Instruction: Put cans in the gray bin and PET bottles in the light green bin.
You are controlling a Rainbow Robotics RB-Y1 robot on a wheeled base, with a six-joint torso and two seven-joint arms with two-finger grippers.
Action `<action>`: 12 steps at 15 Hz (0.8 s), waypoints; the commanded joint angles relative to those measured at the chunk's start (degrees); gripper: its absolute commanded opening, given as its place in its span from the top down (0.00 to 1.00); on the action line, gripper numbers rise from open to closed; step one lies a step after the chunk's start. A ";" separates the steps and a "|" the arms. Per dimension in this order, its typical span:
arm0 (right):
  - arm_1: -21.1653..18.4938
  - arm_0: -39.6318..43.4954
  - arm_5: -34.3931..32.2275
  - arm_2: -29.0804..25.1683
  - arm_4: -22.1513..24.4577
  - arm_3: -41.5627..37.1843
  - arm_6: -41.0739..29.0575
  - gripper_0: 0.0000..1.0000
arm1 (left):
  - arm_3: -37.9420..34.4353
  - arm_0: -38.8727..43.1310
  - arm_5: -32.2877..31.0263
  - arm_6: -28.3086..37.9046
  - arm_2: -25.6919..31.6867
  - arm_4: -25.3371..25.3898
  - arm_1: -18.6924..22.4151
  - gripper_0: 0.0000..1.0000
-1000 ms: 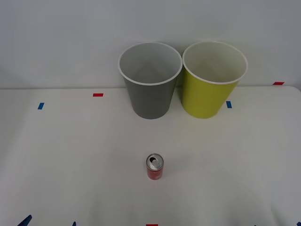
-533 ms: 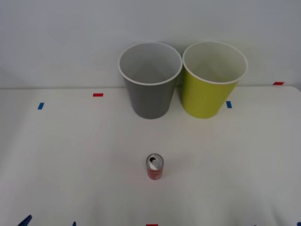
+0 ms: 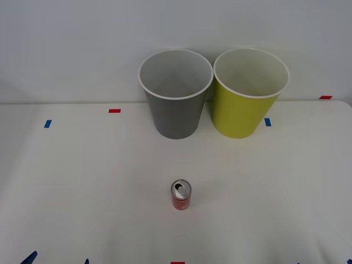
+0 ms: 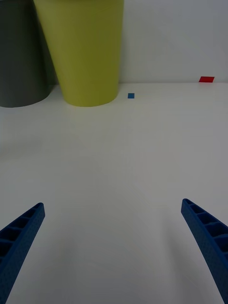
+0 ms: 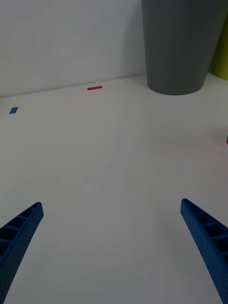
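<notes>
You see very little of either arm from the front: just blue finger tips poking over the tabletop's (image 3: 82,181) near edge, the left gripper's by the near left corner and a sliver of the right's at the near right corner. The left gripper (image 5: 111,247) hangs over bare table with its two blue ribbed fingers (image 5: 19,237) spread wide and nothing between them. The right gripper (image 4: 111,247) is the same, fingers (image 4: 206,237) wide apart and pinching nothing.

The red can (image 3: 180,194) stands upright, silver top and pull-tab opening up, near the middle of the near edge, well apart from both bins. In the left wrist view only a faint reddish speck at the picture's edge could be it; you cannot be sure.

The gray bin (image 3: 176,104) and the light green bin (image 3: 247,104) stand side by side at the far edge, just beside each other; whether they touch is hard to tell. Both wrist views cut their rims off. From the front, both insides look pale.

Red and blue tape marks (image 3: 114,110) dot the far part of the tabletop.

Against the earlier front pictures nothing differs: can, bins and finger tips sit where they were.
</notes>
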 commanded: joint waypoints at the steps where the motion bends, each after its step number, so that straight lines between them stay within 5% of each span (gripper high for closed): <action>1: 0.00 0.00 0.00 0.00 0.00 0.00 0.00 0.00 | 0.00 0.00 0.00 0.00 0.00 0.00 0.00 0.00; 12: 0.00 0.00 0.00 0.00 0.00 0.00 0.00 0.00 | 0.00 0.00 0.00 0.00 0.00 0.00 0.00 0.00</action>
